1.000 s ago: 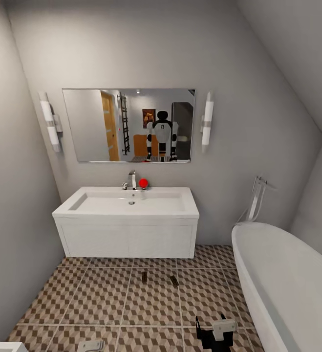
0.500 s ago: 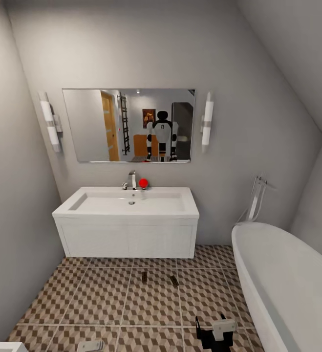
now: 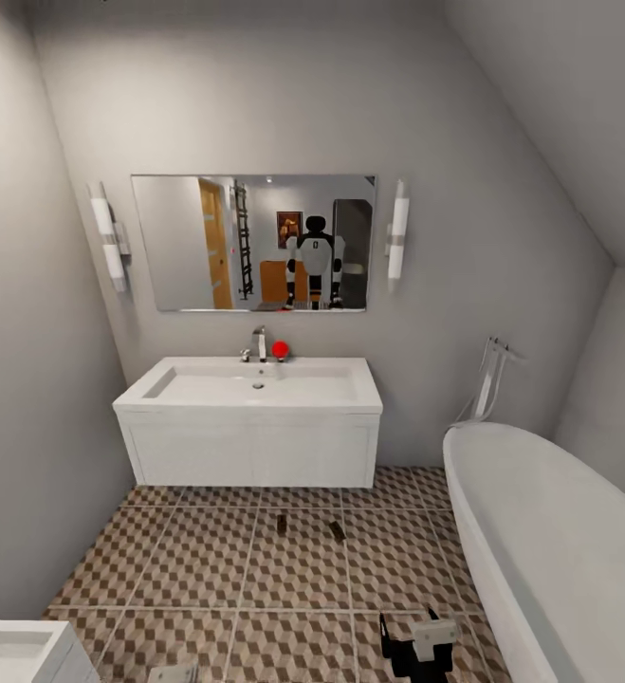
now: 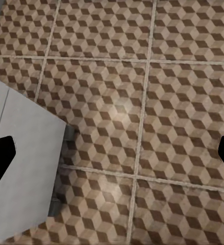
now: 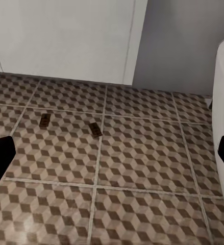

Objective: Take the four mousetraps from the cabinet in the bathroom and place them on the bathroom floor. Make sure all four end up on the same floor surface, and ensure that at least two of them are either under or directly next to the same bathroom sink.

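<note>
Two mousetraps (image 3: pixel 281 523) (image 3: pixel 337 530) unmoved; camera backed off.

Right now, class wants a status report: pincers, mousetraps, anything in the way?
Both pincers open, empty. Two mousetraps lie on the bathroom floor before the bathroom sink, apart from each other. Bathtub close on the right.

The bathroom floor (image 3: pixel 208 569) is matt tile printed with brown and beige cubes. Just before the smooth white bathroom sink (image 3: pixel 255 389) with its shiny chrome tap (image 3: pixel 259 342) lie two mousetraps (image 5: pixel 44 120) (image 5: pixel 95 129), seemingly brown wood. Beside it, the bathtub (image 3: pixel 540 531) looks smooth, faintly glossy.
</note>
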You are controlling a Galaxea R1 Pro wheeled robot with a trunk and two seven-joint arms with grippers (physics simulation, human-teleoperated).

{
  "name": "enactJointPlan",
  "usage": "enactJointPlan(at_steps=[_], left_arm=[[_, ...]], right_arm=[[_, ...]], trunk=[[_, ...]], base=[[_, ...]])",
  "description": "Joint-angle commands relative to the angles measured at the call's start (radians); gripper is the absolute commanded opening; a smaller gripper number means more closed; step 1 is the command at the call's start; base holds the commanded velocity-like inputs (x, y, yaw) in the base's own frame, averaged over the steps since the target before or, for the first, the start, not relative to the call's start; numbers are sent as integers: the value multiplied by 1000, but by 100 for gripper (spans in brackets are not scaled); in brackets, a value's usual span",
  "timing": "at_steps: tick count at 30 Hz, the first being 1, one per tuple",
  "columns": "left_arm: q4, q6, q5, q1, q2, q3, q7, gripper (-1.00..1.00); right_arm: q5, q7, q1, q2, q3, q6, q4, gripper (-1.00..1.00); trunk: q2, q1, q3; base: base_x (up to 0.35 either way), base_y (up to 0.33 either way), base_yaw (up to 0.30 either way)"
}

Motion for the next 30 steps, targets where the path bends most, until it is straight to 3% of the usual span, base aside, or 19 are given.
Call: enactJointPlan(at_steps=[1,30], left_arm=[[0,-1,6,0,0,-9,5,100],[0,-1,6,0,0,-9,5,100]], right_arm=[[2,-10,0,0,8,-1,1,100],[2,-9,0,0,8,-1,1,100]], trunk=[[-1,0,0],[-1,0,0]], base=[[-329,0,0],[-334,0,0]])
